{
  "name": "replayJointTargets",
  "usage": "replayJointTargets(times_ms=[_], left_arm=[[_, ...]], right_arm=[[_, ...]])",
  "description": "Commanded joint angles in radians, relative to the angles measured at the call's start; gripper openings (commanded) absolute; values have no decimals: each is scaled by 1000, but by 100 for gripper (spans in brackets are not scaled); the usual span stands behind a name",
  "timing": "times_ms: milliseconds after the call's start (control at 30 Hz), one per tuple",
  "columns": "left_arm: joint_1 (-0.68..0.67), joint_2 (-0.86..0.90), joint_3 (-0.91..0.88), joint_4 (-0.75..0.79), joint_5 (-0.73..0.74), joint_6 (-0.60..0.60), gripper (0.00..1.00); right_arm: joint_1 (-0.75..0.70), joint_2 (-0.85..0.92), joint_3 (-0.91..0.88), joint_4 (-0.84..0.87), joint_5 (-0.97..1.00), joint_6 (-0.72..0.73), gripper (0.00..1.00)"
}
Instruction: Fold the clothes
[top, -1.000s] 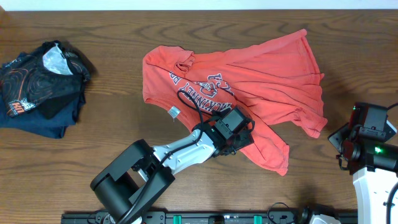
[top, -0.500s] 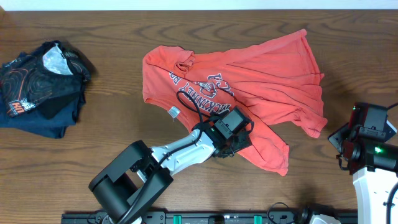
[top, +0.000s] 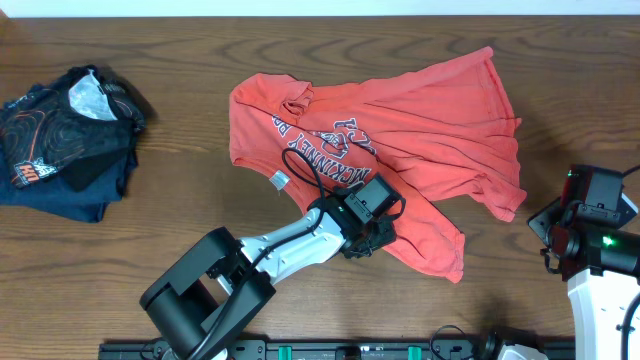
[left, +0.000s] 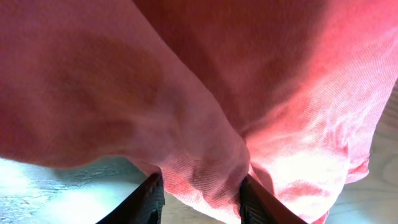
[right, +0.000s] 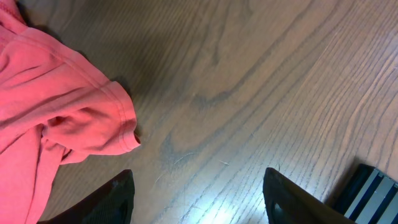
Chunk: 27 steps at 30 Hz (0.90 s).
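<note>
The coral T-shirt (top: 420, 130) lies crumpled and spread on the wooden table, its dark-edged white block lettering showing at the left middle. My left gripper (top: 366, 236) is at the shirt's lower front edge. In the left wrist view its fingers (left: 200, 202) are closing on a bunched fold of the coral fabric (left: 249, 74), just above the table. My right gripper (top: 550, 235) is open and empty over bare wood, to the right of the shirt. The right wrist view shows its fingers (right: 196, 199) apart, with a sleeve hem (right: 68, 106) at the upper left.
A dark swirl-printed garment (top: 65, 135) lies folded at the far left of the table. Bare wood (top: 200, 230) lies between it and the shirt. The arm bases (top: 210, 300) stand along the table's front edge.
My left gripper has shifted slightly down and to the left at the shirt's lower edge. The right arm has not moved.
</note>
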Motion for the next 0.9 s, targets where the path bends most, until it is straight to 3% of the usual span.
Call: replayJointTargets(times_ms=[0, 433, 867], left_arm=[[0, -41, -10, -8, 32, -2, 41], [-8, -90, -10, -19, 29, -2, 42], [-42, -52, -10, -1, -90, -36, 42]], right_arm=[[-11, 0, 12, 0, 4, -11, 64], [-11, 0, 12, 0, 3, -11, 64], [-11, 0, 12, -1, 3, -11, 64]])
